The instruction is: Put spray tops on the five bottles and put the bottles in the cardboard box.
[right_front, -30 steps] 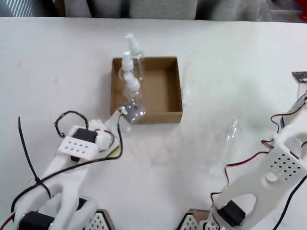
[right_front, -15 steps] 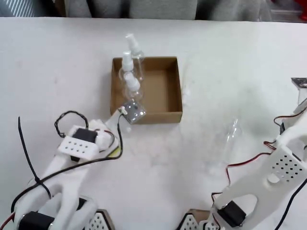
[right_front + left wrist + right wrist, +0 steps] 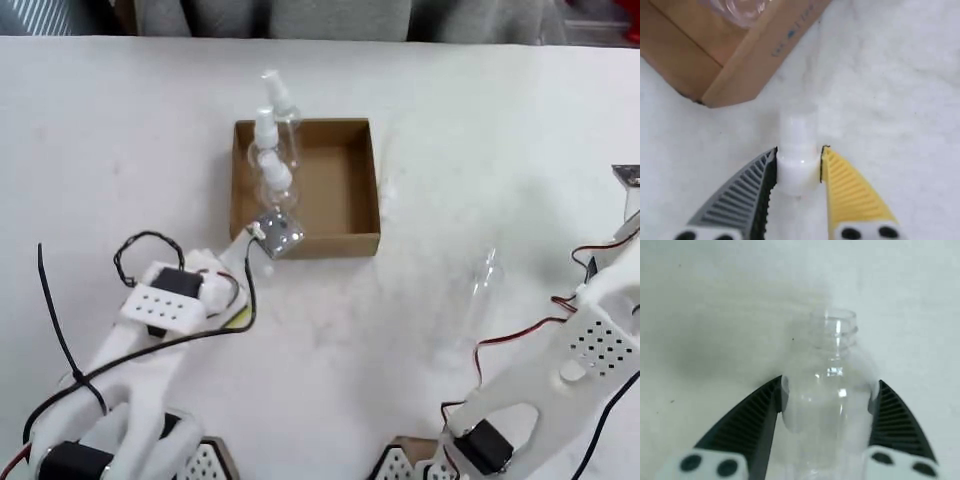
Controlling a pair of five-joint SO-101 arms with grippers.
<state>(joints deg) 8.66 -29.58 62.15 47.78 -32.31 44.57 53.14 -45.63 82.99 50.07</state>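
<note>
While your left gripper (image 3: pixel 798 167) pinches a spray top (image 3: pixel 797 145) just off the box's (image 3: pixel 330 243) near left corner, your right gripper (image 3: pixel 827 400) clamps an uncapped bottle (image 3: pixel 832 385) right of the box. The bottle's long axis runs away from the arms, with the open neck towards the table's (image 3: pixel 120 130) far edge.

The cardboard box (image 3: pixel 340 243) is brown, the bottle (image 3: pixel 827 390) clear, the spray top (image 3: pixel 797 150) white, ribbed fingers (image 3: pixel 740 195) grey and yellow.
</note>
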